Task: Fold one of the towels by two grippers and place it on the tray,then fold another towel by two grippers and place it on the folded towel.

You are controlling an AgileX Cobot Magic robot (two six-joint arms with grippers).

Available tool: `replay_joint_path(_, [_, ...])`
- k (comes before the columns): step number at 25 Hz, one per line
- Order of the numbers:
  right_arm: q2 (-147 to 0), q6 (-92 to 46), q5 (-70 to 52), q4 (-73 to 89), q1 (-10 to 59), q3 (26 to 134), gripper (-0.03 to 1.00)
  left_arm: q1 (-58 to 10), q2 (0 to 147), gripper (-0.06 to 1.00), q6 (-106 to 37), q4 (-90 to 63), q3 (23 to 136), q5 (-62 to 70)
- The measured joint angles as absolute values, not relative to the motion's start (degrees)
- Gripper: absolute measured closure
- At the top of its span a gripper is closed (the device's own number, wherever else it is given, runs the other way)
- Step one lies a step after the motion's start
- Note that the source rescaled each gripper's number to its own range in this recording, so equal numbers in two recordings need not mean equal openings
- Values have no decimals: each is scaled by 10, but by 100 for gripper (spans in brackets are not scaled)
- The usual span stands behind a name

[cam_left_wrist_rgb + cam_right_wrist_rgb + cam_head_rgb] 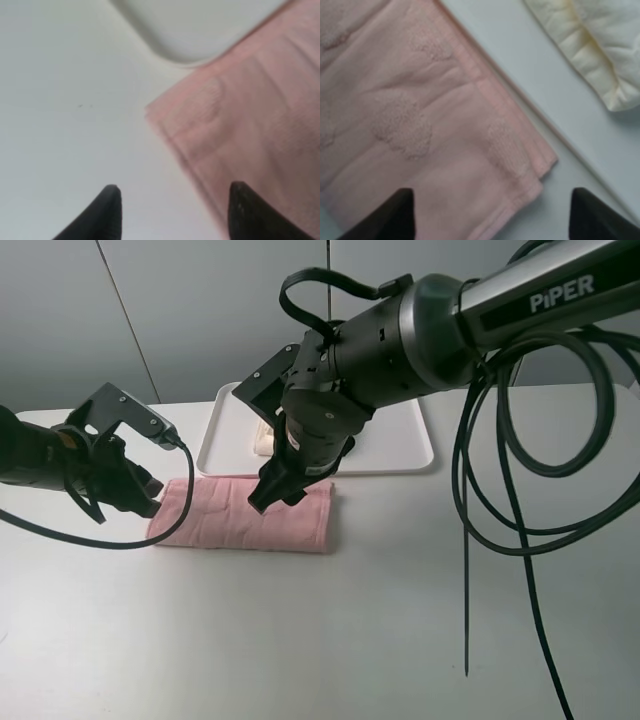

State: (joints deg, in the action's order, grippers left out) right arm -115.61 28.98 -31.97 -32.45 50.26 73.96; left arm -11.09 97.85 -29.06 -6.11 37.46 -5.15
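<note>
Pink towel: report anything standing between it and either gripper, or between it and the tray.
Nothing visible does. The left gripper and right gripper hover open over the pink towel at its edges. Only bare table lies between it and the tray, where the cream towel already lies.

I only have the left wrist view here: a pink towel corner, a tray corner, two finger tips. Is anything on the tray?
Observer: Yes. The exterior high view shows a cream towel lying on the white tray.
Operator: Where is the right gripper?
Observer: The right gripper hangs over the pink towel, near its tray-side edge, fingers apart, holding nothing.
Operator: Is the pink towel folded?
Observer: The right wrist view shows stacked layers at its corner, so yes, at least once.
</note>
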Motion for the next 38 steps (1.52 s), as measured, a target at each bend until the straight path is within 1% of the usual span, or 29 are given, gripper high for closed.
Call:
replay_joint_path(2, [-1156,325,-320,-349,503,740,11,-96,978,22,-289,-81,379,-38])
replay_joint_path(4, [-1156,341,-324,-354,502,740,7,-86,980,17,-289,-88,388,-9])
replay_joint_path(7, [-1156,340,-327,-312,487,740,6,-79,991,16,-269,-101,419,59])
replay_joint_path(11, [-1156,247,-338,-167,442,740,6,-70,1037,16,-208,-105,497,180])
replay_joint_path(14, [-1156,189,-361,-112,430,740,6,-65,1086,16,-160,-104,555,265])
replay_joint_path(16, [-1156,172,-371,-96,430,740,6,-64,1108,16,-132,-104,582,295])
replay_joint_path(22, [-1156,130,-377,-50,430,740,6,-64,1121,16,-81,-92,607,312])
replay_joint_path(38, [-1156,124,-390,-39,430,740,6,-71,1153,16,-35,-75,614,315])
